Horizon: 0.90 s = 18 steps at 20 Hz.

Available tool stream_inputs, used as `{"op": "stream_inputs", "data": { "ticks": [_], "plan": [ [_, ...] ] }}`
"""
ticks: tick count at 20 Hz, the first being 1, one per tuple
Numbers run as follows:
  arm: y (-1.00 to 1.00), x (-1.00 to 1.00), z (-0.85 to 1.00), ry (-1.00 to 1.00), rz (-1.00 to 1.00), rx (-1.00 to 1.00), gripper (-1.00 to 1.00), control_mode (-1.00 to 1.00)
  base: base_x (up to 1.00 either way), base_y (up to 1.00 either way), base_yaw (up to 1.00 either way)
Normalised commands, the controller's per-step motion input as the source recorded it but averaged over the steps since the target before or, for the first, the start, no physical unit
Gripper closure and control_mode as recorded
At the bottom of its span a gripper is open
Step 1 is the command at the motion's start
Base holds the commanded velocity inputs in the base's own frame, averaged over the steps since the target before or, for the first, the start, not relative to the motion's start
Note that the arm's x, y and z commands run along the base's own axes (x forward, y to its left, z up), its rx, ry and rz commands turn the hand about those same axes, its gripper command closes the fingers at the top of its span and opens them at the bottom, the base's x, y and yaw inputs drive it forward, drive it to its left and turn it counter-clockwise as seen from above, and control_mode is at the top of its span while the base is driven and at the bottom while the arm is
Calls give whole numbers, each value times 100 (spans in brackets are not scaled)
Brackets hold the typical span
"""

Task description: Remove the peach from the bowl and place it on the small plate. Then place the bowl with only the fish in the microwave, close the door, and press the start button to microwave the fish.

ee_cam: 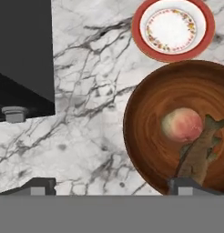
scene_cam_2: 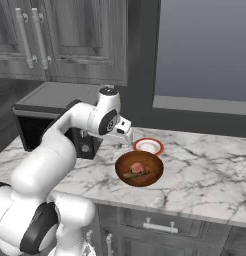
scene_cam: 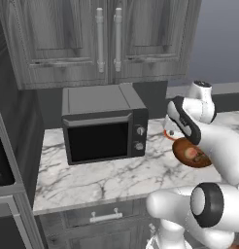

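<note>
A brown wooden bowl (ee_cam: 148, 113) (scene_cam_2: 123, 165) (scene_cam: 179, 147) stands on the marble counter. In it a pinkish peach (ee_cam: 181, 124) (scene_cam_2: 138, 167) (scene_cam: 190, 153) lies against a grey-brown fish (ee_cam: 198, 157) (scene_cam_2: 136, 174). Just behind the bowl sits the small plate (ee_cam: 172, 29) (scene_cam_2: 148, 146), white with a red rim and nothing on it. My gripper (ee_cam: 113, 186) (scene_cam_2: 126, 141) hangs open above the counter, over the bowl's left rim, its jaws wide with nothing between them. The dark microwave (scene_cam: 102, 126) (scene_cam_2: 40, 112) (ee_cam: 22, 54) stands to the left with its door shut.
Two round knobs (scene_cam: 139, 138) sit on the microwave's right panel. Grey wall cabinets (scene_cam: 107, 39) hang above it. Drawers (scene_cam_2: 160, 225) run below the counter's front edge. Bare marble (scene_cam_2: 210, 175) stretches to the right of the bowl.
</note>
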Motion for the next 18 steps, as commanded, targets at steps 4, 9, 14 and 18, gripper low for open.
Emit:
{"op": "stream_inputs", "data": {
  "ticks": [4, 9, 14, 18],
  "plan": [
    [-100, 27, -98, 0, -3, 0, -100, -100, 0, 0, 0],
    [-78, 1, -19, 0, 1, 0, -100, -100, 0, 0, 0],
    [-1, 4, -31, 6, 1, -1, -100, -100, 0, 0, 0],
    [2, 1, -45, 5, 2, -4, -100, -100, 0, 0, 0]
  ]
}}
